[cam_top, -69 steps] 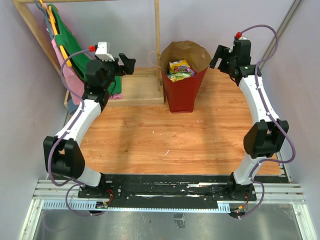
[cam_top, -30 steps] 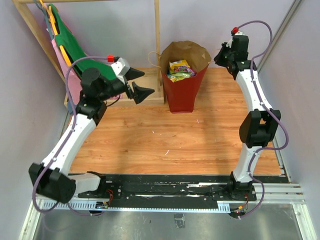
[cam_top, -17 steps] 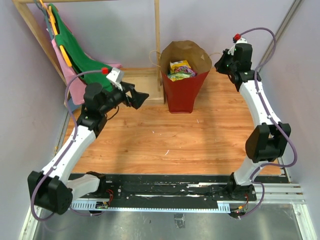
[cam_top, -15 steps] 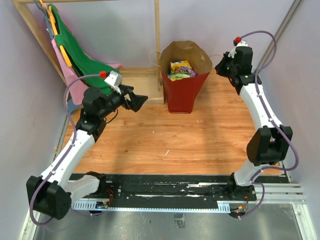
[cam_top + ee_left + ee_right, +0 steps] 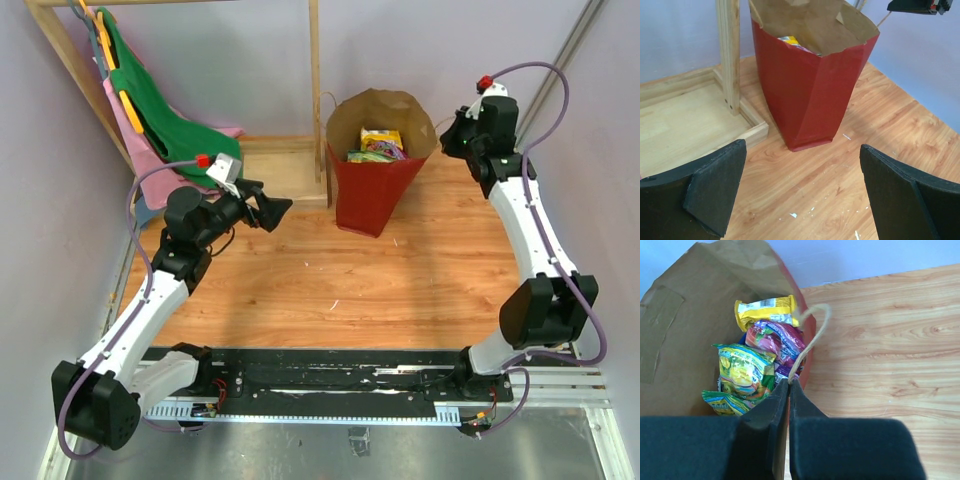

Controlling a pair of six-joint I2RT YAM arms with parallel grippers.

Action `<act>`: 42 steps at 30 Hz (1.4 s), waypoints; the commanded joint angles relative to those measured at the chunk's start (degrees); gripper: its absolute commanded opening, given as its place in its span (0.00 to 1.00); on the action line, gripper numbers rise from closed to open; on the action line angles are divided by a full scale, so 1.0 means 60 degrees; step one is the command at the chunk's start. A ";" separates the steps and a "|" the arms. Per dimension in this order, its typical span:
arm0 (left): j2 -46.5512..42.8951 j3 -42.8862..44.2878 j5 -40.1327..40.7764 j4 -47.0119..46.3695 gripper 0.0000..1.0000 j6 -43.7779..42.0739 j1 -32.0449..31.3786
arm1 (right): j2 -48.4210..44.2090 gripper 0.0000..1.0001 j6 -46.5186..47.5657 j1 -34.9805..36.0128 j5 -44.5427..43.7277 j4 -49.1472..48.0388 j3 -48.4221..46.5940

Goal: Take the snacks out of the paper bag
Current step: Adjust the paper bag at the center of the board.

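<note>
The paper bag [image 5: 372,195], dark red outside and brown inside, stands at the back of the table, leaning a little to the right. Inside lie the snacks [image 5: 377,146]: yellow, purple and green glossy packets [image 5: 747,369]. My right gripper [image 5: 789,382] is shut on the bag's thin tan loop handle [image 5: 812,332] at the bag's right rim; from above it [image 5: 455,136] hangs just right of the bag. My left gripper [image 5: 273,205] stands open, left of the bag and apart from it. The left wrist view looks between its wide fingers [image 5: 715,190] at the bag's red wall [image 5: 805,95].
A wooden rack stands at the back left, its post [image 5: 317,90] and base frame [image 5: 285,170] right beside the bag. Green [image 5: 165,125] and pink cloths hang from it on hangers. Walls close in on both sides and behind.
My right gripper has moved right, holding the handle, and the bag's top has shifted and tipped that way. My left arm has drawn down and toward the table, still open.
</note>
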State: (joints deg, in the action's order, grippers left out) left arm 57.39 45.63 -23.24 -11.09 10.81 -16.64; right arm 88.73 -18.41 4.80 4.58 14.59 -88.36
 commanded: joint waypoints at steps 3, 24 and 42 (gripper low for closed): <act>0.0033 0.0101 -0.0275 -0.0779 1.00 0.0218 -0.0023 | 0.0386 0.01 -0.0881 -0.1544 0.1098 -0.0381 -0.1280; 0.0031 0.0401 0.0354 -0.1304 1.00 0.1445 -0.0024 | 0.2866 0.01 -0.0290 -0.1260 0.4583 0.0791 -0.5515; -0.1021 -0.0080 0.1884 -0.0733 1.00 0.1378 -0.0009 | 0.1100 0.01 0.1062 0.0989 0.4609 0.1337 -0.3714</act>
State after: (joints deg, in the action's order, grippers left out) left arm 52.66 45.10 -15.20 -16.01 20.82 -16.64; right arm 99.79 -15.55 5.58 30.44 24.27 -111.48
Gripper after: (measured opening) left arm 0.994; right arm 0.020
